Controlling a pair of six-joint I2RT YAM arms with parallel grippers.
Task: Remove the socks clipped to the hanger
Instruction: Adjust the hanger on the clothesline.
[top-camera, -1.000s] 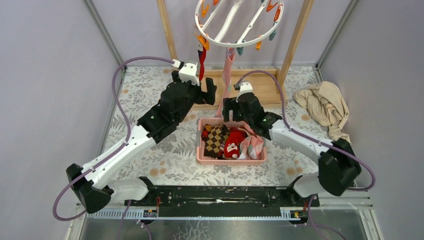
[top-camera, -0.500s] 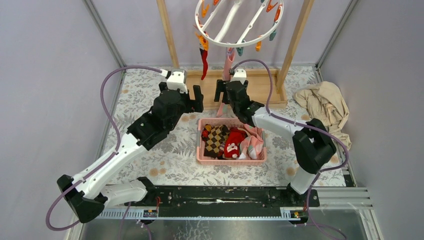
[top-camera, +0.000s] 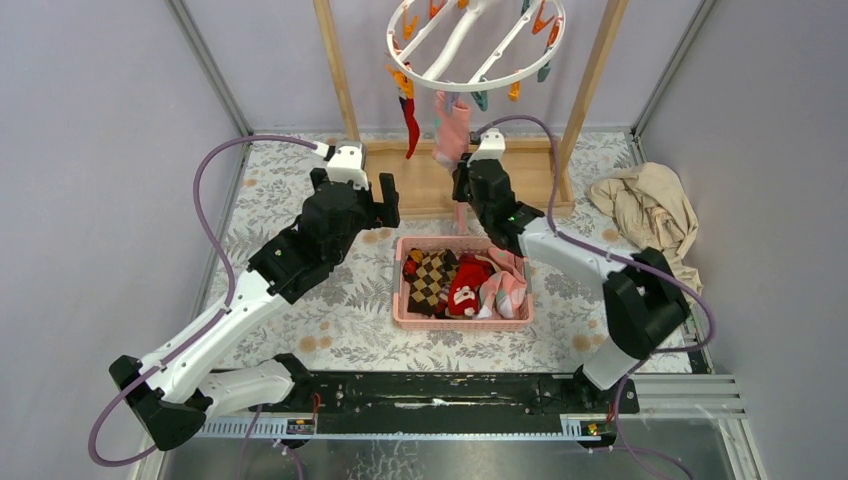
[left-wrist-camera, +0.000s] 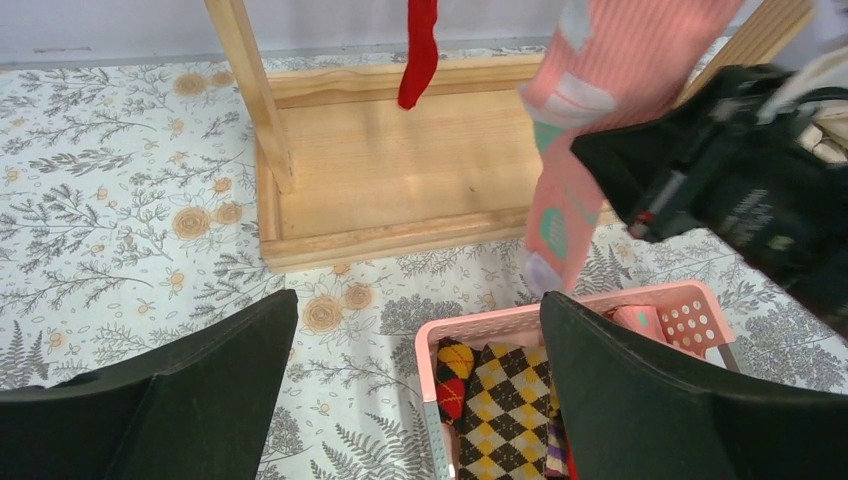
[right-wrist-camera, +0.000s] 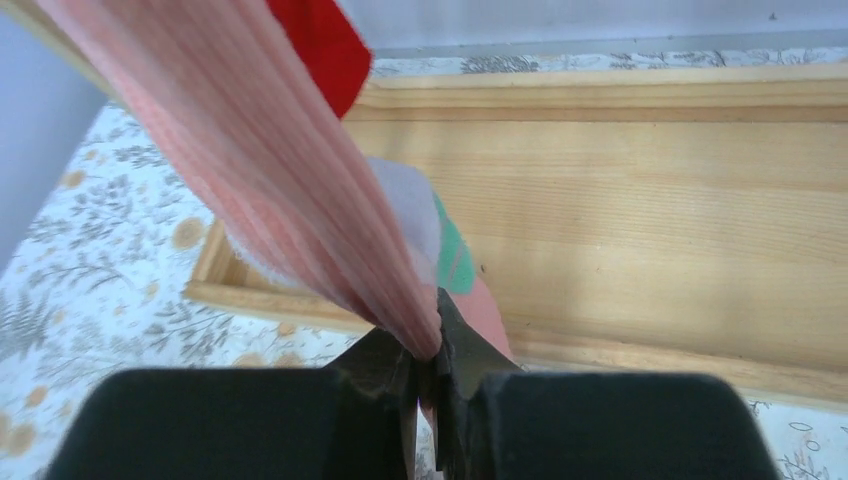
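Jaws of right gripper (right-wrist-camera: 425, 375) pinched tight on pink ribbed sock with coloured patches (right-wrist-camera: 280, 180), apparently clipped to round white plastic hanger (top-camera: 458, 38). Left gripper (left-wrist-camera: 415, 390) spread wide, empty.

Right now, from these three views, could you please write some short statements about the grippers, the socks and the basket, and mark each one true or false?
1. The right gripper is shut on the pink sock. True.
2. The left gripper holds the red sock. False: its fingers are wide open and hold nothing; the red sock hangs from the hanger.
3. The pink basket is empty. False: an argyle sock and other red and pink pieces lie in it.
4. A beige cloth lies apart from the basket, on the right arm's side. True.
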